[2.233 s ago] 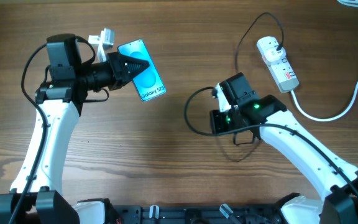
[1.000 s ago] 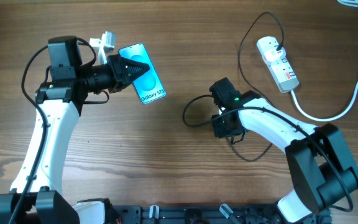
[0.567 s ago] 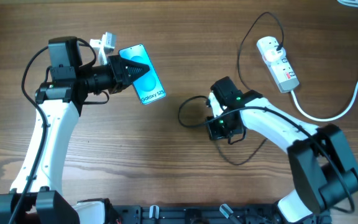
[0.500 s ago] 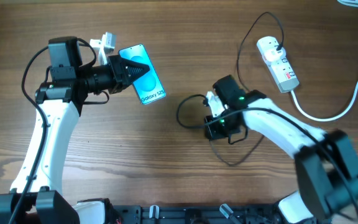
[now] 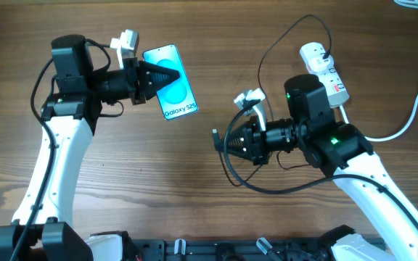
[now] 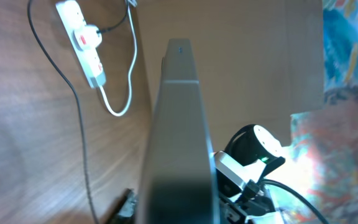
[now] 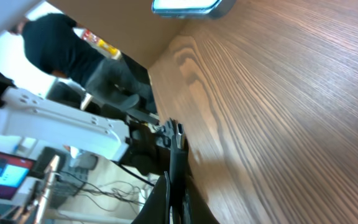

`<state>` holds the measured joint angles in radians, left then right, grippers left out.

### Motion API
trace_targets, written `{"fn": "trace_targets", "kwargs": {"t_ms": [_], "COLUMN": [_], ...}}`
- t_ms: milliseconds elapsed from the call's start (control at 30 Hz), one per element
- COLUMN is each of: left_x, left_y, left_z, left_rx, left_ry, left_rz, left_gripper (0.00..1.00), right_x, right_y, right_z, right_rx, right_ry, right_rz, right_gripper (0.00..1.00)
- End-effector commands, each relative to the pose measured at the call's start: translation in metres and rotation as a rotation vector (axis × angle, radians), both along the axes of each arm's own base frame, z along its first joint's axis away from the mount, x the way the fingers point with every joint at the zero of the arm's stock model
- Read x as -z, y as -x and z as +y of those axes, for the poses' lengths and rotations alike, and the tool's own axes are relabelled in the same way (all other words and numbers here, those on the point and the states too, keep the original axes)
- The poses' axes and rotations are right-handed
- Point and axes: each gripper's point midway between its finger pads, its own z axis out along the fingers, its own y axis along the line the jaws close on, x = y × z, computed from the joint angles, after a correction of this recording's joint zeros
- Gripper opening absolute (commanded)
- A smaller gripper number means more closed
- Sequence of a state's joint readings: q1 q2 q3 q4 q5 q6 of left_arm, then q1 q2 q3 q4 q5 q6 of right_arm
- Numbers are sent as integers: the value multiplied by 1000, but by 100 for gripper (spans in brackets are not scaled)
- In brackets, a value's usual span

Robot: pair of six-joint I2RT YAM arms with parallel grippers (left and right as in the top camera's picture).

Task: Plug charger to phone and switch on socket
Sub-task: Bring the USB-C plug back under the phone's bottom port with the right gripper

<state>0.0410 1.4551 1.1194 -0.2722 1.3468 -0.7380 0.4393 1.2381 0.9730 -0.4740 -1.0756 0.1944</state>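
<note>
Because the plug-in needs both parts held steady, I log both tools as clamped.

1. right gripper (image 5: pixel 232 141): jaws closed on the charger (image 5: pixel 215 135) just behind its connector tip (image 7: pixel 176 133). Only a short stub sticks out in front, stiff enough to aim, I judge. The tip points twd the far side of the table. Cable axis at the grip runs approx far-to-near. The rest of the cable loops below the wrist & runs back up to the socket.

2. left gripper (image 5: pixel 153 75): jaws closed on the phone (image 5: pixel 174 93) at one long edge, screen up. Both short ends are left free, prob. so the port stays reachable. Pos.: left of table centre, well apart from the tip. Long axis runs far-to-near w/ a slight slant, and the text-strip end faces near & a bit right. It is raised off the wood.

3. socket (image 5: pixel 324 69): far right, lying flat, long axis slanted, thick white cord (image 5: pixel 383 135) trailing off right. Neither tool is near it, so the switch step is not yet done by my read.
</note>
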Motion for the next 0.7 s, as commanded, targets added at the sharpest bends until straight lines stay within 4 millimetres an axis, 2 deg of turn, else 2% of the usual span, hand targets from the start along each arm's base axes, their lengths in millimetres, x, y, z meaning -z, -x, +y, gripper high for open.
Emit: {"fn": "trace_targets", "kwargs": {"t_ms": [0,100,333,467,667], "left_x": [-14,-26,-56,-58,-58], "left_y": [10,13,17,19,20], "left_z": [-13,-26,-46,-52,-52], "left_rx": [66,111,173,184,190], "left_ry": [55,73,100,100,101], "left_rz": [78,50,-80,-94,-96], "left_gripper": [4,4,4,4,4], "right_x": [-14,-25,-34,-48,-51], "right_y": [4,5,6,15,14], "right_z": [6,10,11,12,12], "right_rx": [-38,-73,-96,-171,-173], "right_ry": [-65,-115,-149,-210,-218], "right_rz": [86,88,87,46,44], "right_gripper": [4,4,4,4,4]}}
